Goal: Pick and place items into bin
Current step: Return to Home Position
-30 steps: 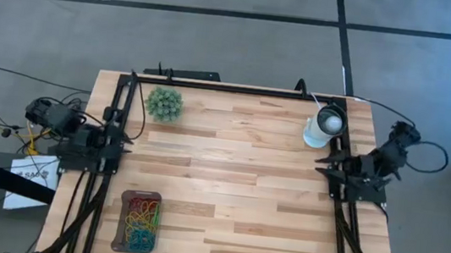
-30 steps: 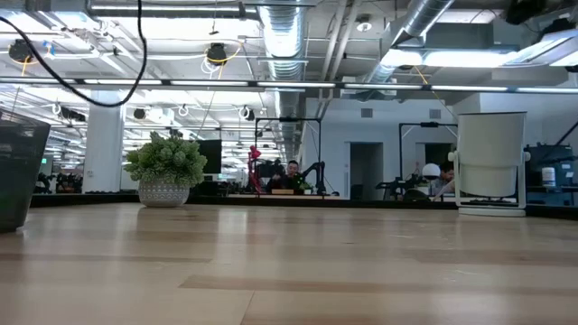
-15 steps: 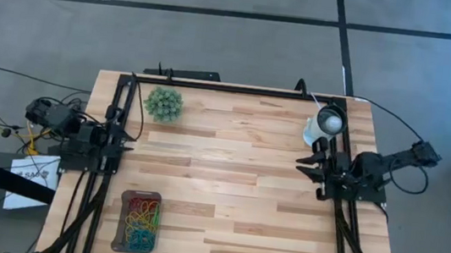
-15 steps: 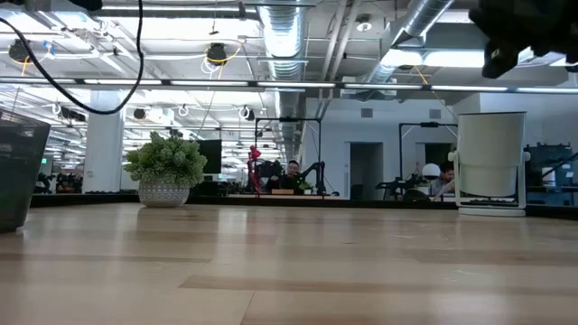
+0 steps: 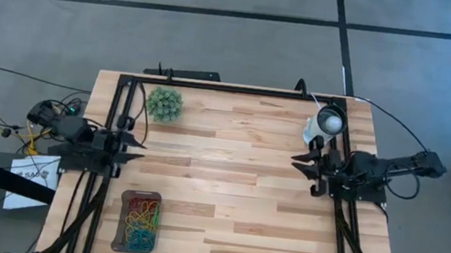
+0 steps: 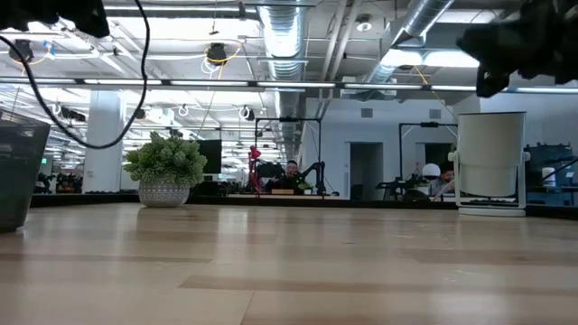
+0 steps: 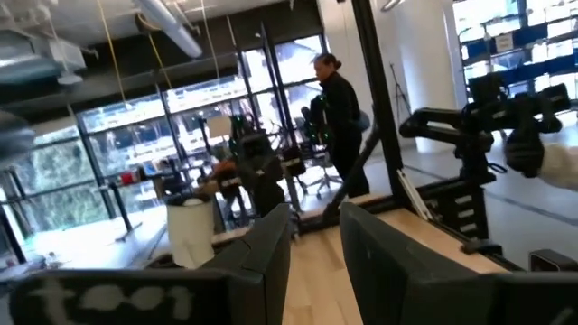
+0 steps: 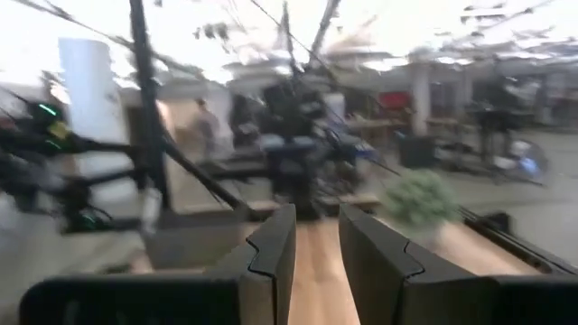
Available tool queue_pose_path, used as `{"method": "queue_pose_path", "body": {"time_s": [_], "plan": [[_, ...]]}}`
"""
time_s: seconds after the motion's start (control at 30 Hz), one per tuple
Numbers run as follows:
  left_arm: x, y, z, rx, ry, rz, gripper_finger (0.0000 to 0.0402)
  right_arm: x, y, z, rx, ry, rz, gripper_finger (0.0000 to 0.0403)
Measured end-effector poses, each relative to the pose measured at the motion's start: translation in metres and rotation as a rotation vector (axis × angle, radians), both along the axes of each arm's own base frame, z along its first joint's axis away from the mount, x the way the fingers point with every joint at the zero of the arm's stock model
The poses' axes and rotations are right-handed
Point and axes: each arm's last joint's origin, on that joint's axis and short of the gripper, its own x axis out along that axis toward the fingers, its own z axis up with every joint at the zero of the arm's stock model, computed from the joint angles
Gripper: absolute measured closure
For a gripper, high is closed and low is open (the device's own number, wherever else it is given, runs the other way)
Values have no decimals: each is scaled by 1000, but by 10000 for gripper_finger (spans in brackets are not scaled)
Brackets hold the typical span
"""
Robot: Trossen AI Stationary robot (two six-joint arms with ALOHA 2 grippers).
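The bin (image 5: pixel 138 220), a small dark grey tray, sits near the table's near left corner and holds a heap of red, yellow, green and blue rubber bands (image 5: pixel 143 218). In the low view the bin's wall (image 6: pixel 18 176) shows at the left edge. My left gripper (image 5: pixel 136 144) hangs above the table's left side, beyond the bin, open by a narrow gap and empty (image 7: pixel 314 244). My right gripper (image 5: pixel 296 163) hangs above the table's right side, open by a narrow gap and empty (image 8: pixel 316 239). I see no loose bands on the table.
A fuzzy green plant ball (image 5: pixel 164 102) stands at the far left and a white round lamp-like object (image 5: pixel 325 125) at the far right, just beyond my right gripper. A black metal frame (image 5: pixel 238 88) runs along the table's far and side edges. A person (image 7: pixel 341 117) stands in the room behind.
My right gripper has swung out from the table's right edge toward the table's middle, staying above the wood. My left gripper has moved a little toward the table's right. The bin and its bands have stayed in place.
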Motion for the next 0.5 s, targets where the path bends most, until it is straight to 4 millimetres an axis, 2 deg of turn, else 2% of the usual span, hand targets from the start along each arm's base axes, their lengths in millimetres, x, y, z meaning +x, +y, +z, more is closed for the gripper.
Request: {"method": "queue_pose_path", "body": {"time_s": [0.1, 0.23, 0.4, 0.5], "plan": [[3, -1, -8, -12, 7, -4, 311, 1, -4, -5, -7, 58, -108, 321], [7, -3, -19, 5, -24, 2, 311, 1, -10, -8, 69, 79, -239, 321], [13, -6, -41, 5, -60, 6, 311, 1, -14, -10, 147, 89, -283, 321], [14, -7, -45, -14, -19, -1, 311, 2, -14, -13, 140, 117, -287, 321]]}}
